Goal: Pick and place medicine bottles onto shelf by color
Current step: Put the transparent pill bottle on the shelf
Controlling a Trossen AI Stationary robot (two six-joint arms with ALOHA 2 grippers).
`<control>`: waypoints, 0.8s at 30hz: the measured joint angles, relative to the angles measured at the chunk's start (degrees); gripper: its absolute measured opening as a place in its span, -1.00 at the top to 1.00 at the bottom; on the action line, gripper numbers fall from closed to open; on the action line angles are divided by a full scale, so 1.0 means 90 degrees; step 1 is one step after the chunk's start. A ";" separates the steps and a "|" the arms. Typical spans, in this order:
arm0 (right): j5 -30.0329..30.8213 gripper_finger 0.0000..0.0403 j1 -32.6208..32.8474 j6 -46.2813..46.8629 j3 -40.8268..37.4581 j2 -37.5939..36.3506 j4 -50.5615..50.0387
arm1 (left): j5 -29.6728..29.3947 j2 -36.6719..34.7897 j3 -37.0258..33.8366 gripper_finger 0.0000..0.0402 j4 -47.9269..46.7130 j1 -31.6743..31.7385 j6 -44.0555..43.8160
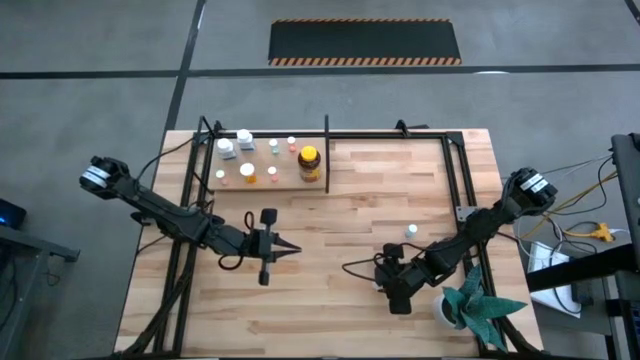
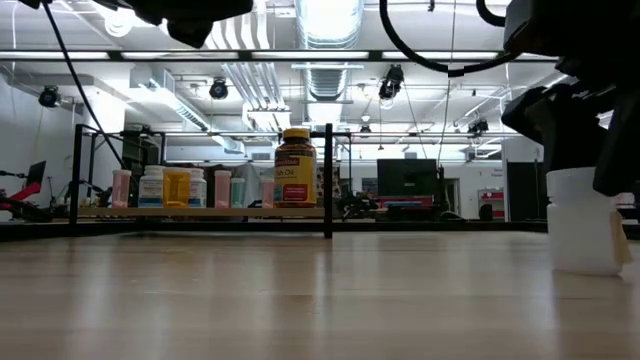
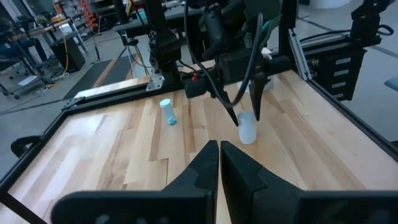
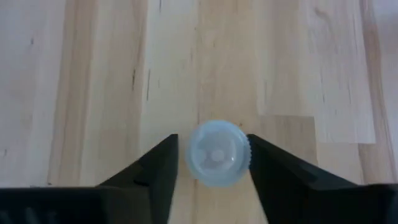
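A little right of the surface's middle, toward the front, your right claw (image 4: 211, 155) hangs spread around a pale blue bottle (image 4: 217, 153), straddling the cap, not yet pinching. Left claw (image 3: 219, 163) waits pressed together mid-surface. Shelf (image 1: 265, 175) sits far-left.

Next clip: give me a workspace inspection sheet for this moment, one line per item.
Surface: wooden table.
Job's things: shelf holds several small bottles and an amber jar; one pale bottle sits between the right gripper's fingers, another bottle stands loose.
Clutter: potted plant at the table's near right corner.
Grippers: right gripper open around the pale bottle; left gripper shut, empty, mid-table.
Cables: yellow plug and wires off-table right.
Surroundings: striped floor mat.
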 joint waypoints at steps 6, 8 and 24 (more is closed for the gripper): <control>-0.0007 0.39 0.0000 -0.0019 0.0000 0.0018 0.0060 | -0.0002 -0.0156 -0.0005 1.00 0.0006 0.0000 0.0005; -0.0007 0.39 0.0000 -0.0017 0.0000 0.0014 0.0092 | -0.0002 -0.0198 -0.0003 1.00 -0.0010 0.0000 0.0017; -0.0011 0.33 -0.0907 -0.1045 0.1401 -0.0176 -0.1358 | -0.0015 -0.2253 -0.0630 1.00 -0.1038 -0.0005 0.1504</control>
